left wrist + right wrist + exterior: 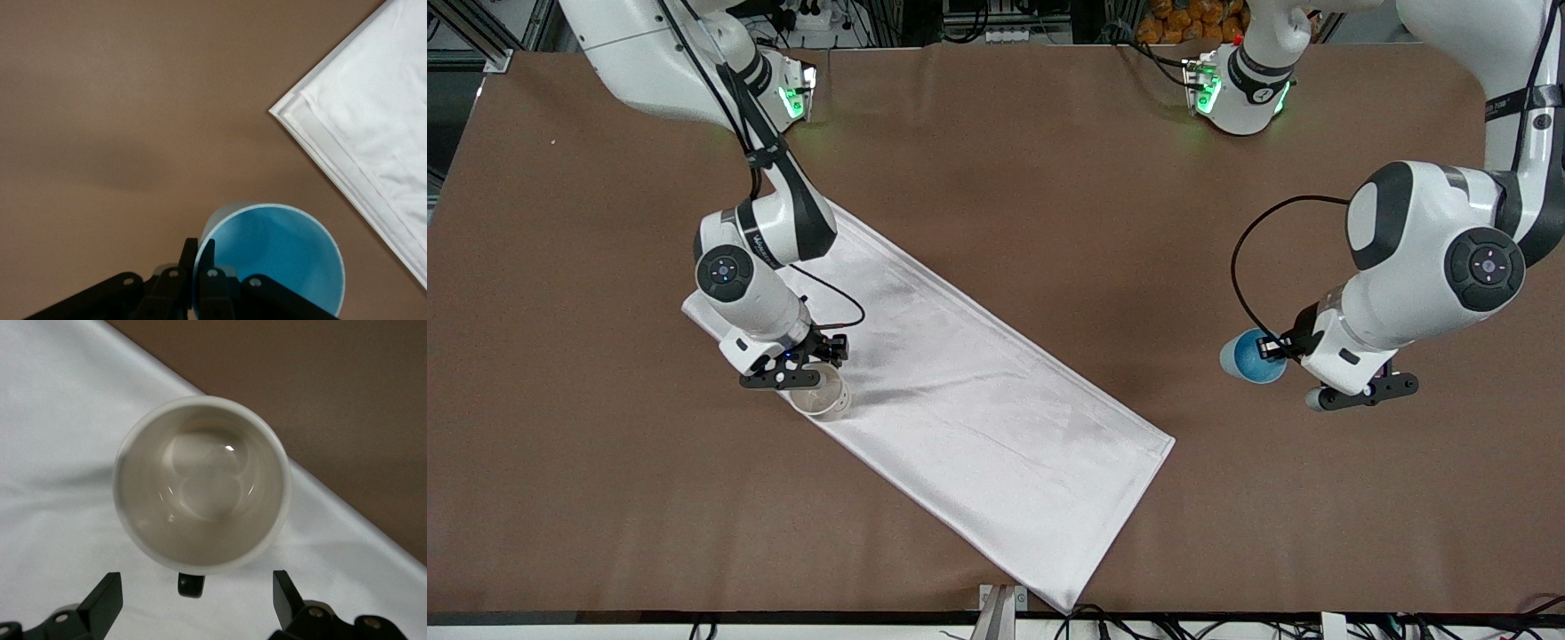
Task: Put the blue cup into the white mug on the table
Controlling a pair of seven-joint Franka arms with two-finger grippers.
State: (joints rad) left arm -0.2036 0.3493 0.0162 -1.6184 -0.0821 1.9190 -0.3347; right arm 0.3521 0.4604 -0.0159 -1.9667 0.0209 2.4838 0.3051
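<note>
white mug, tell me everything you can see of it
The white mug is a small off-white cylinder with a glossy cream inside, empty, and a small black handle. It stands upright, mouth up, on the white cloth near the cloth's edge toward the right arm's end of the table. The right gripper is at the handle, its fingers either side of it, not touching the mug.

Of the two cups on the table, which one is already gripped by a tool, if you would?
The blue cup: the left tool pinches its rim. The white mug stands free on the cloth.
</note>
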